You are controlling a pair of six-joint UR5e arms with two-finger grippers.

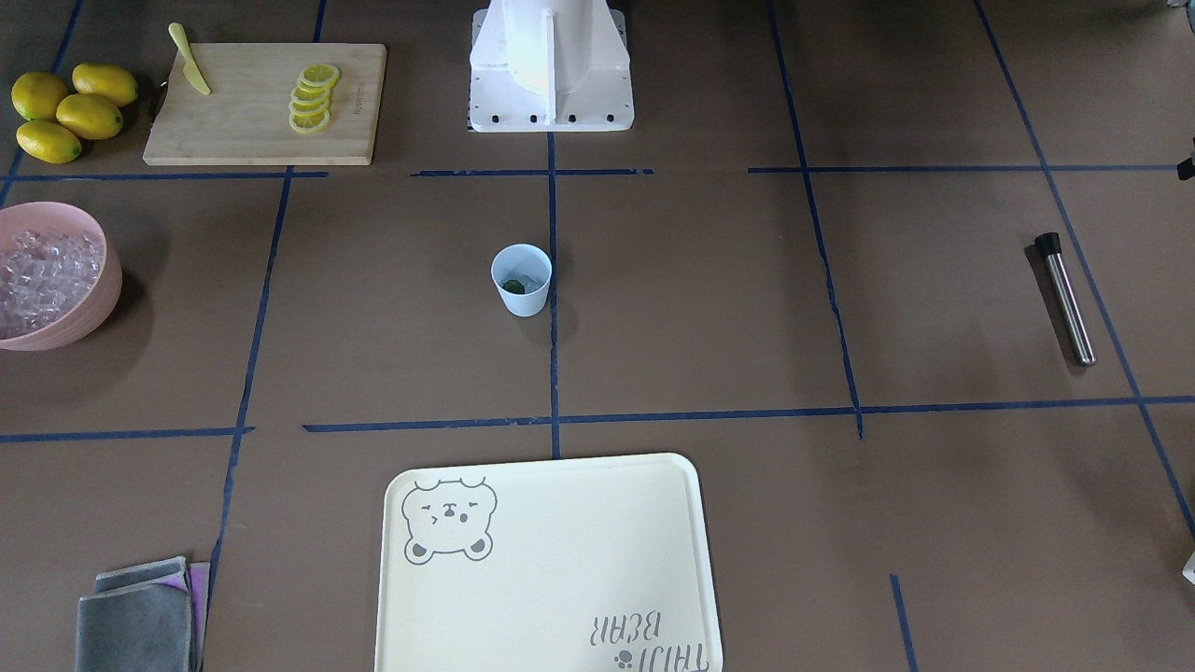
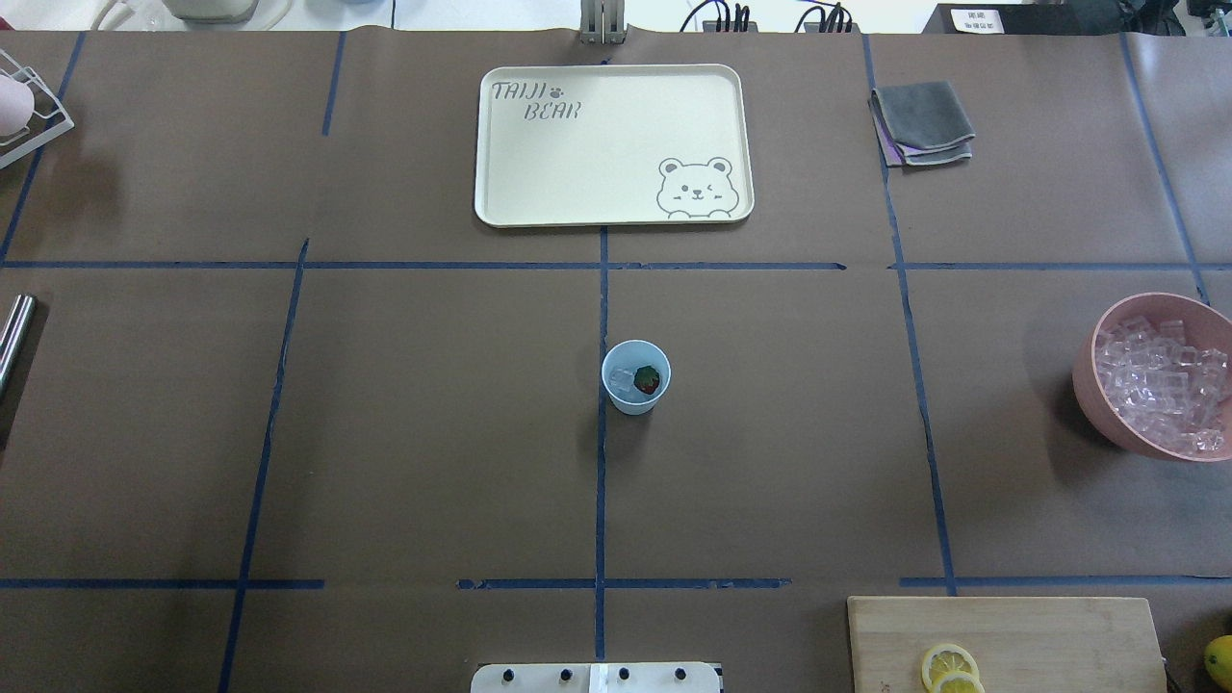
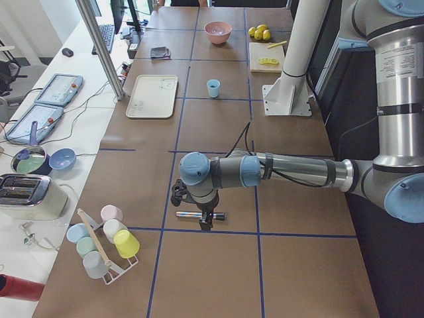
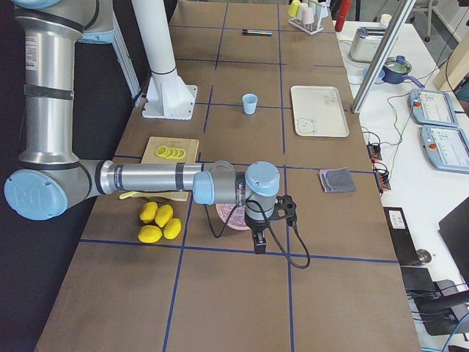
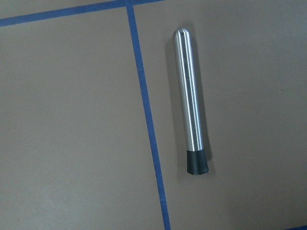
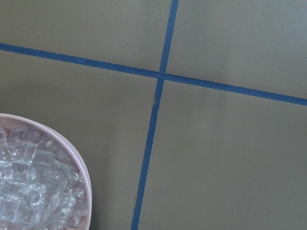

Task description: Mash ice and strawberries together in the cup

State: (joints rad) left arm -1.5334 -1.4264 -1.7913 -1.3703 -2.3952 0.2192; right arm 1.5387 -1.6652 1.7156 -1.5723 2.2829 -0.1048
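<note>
Silver tubular arms (image 3: 298, 171) with pale blue joint caps (image 3: 196, 168), black cables (image 4: 293, 246), black hands (image 3: 204, 224), white bolted pedestal (image 1: 551, 70).

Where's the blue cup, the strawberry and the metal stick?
cup (image 1: 525, 301), front-facing view, on its outer wall.
strawberry (image 2: 648, 379), overhead view, on its middle.
metal stick (image 5: 189, 103), left wrist view, on its shiny shaft.

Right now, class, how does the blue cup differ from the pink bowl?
The cup is small and pale blue; the bowl is far larger and pink. The cup holds a little ice plus a strawberry; the bowl is heaped with ice cubes only. Both stand upright.
</note>
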